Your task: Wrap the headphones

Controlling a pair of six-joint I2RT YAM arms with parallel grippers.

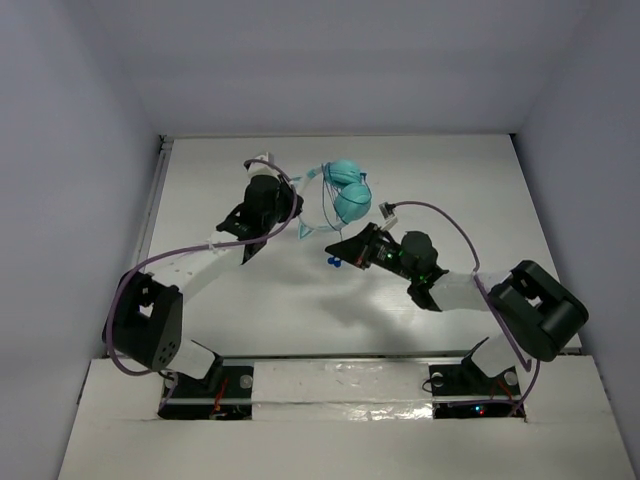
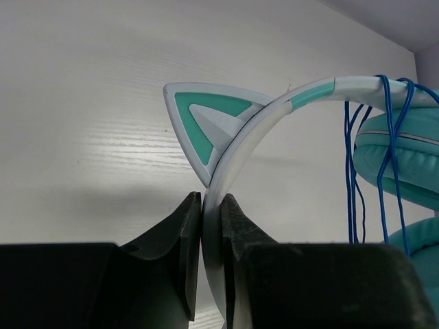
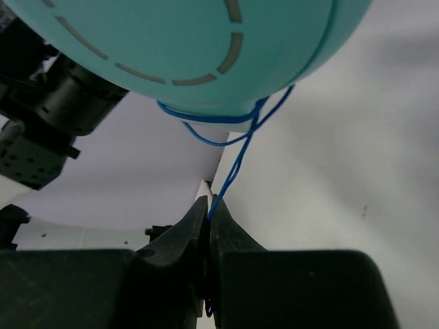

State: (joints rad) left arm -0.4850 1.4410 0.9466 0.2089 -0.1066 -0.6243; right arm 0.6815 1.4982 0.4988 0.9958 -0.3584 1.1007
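Hanging over the far middle of the desk (image 1: 300, 320), the headphones (image 1: 346, 196) are clamped by the headband (image 2: 255, 122) in the left tool (image 2: 211, 223), while the cord (image 3: 237, 164), looped over the cups (image 2: 401, 161), is pinched in the right tool (image 3: 208, 211) just beneath the nearer cup, running up to it.

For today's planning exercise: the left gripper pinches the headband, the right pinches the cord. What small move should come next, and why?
Probably the right gripper should carry the cord around the cups once more: the left gripper steadies the headband, loops cross the cups, and the cord runs taut from them to the right jaws.
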